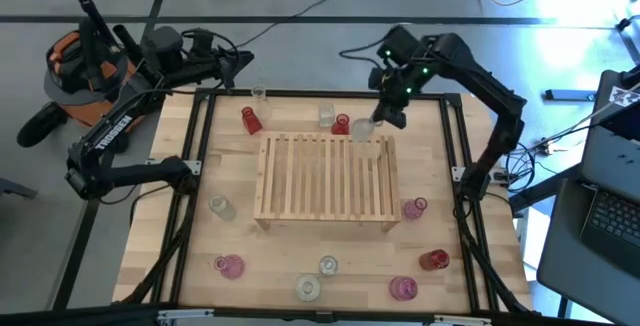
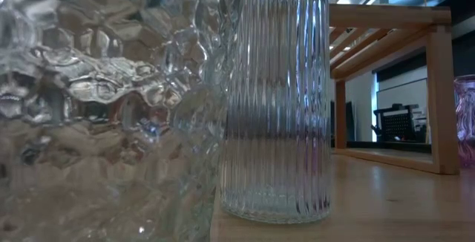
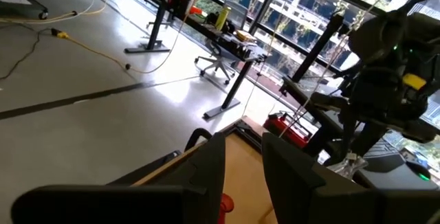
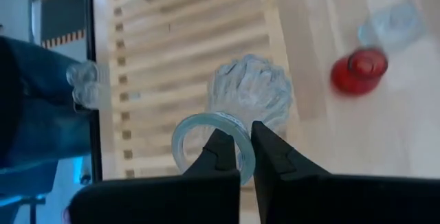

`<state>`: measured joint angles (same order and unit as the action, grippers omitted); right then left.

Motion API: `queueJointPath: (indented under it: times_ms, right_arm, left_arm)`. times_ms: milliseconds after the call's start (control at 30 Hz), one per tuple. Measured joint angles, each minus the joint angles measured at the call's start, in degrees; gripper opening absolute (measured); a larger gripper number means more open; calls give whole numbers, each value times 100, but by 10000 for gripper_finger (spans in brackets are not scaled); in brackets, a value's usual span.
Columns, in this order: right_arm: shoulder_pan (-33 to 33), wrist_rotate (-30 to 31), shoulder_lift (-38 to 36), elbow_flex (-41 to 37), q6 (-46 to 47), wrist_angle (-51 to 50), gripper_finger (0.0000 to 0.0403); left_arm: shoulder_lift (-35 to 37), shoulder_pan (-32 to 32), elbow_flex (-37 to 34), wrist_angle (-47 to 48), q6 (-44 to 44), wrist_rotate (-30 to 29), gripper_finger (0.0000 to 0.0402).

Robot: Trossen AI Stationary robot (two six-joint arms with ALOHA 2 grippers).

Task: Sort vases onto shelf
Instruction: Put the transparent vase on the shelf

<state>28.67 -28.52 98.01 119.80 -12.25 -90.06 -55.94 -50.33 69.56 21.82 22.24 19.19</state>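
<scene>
My right gripper point(image 1: 378, 119) hangs over the far right corner of the slatted wooden shelf point(image 1: 325, 178), shut on a clear dimpled vase point(image 1: 363, 129). Nothing stands on the shelf's slats. Other vases stand on the tabletop around it: two red point(image 1: 250, 119) point(image 1: 341, 124) and two clear point(image 1: 259, 94) point(image 1: 326, 116) on the far side, and several pink, red and clear ones along the sides and near edge. My left gripper point(image 1: 240, 61) waits raised beyond the table's far left corner, its fingers point(image 3: 206, 176) slightly open and holding nothing. My right gripper pinches the clear vase's rim point(image 4: 242, 157) at one side of the mouth. One finger point(image 4: 220, 157) is inside the opening and the other is outside. The fingers come slanting down from above. The vase hangs tilted from them, its body point(image 4: 251, 93) clear of the shelf.
Two tall clear vases, one ribbed point(image 2: 274, 93) and one dimpled point(image 2: 96, 108), stand close before the low camera and block most of that view. A pink vase point(image 1: 415, 207) stands by the shelf's right end and a clear one point(image 1: 219, 206) by its left end. Black rails point(image 1: 190, 166) frame the table.
</scene>
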Motion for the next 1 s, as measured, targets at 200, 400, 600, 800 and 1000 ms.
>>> queueJointPath:
  times_ms: [200,400,600,800,1000]
  right_arm:
    - [24,122,-582,-1004,220,9,0]
    - [17,45,-1107,-1696,429,-11,0]
    - [17,90,-1151,-1971,413,9,0]
    - [17,90,-1151,-2025,298,7,0]
    - [17,90,-1151,-2025,191,7,0]
  left_arm:
    - [0,7,0,27,7,152,90]
    - [0,7,0,28,-2,117,90]
    - [0,4,0,28,-20,108,90]
    - [0,7,0,28,13,108,90]
    - [0,63,0,28,15,97,90]
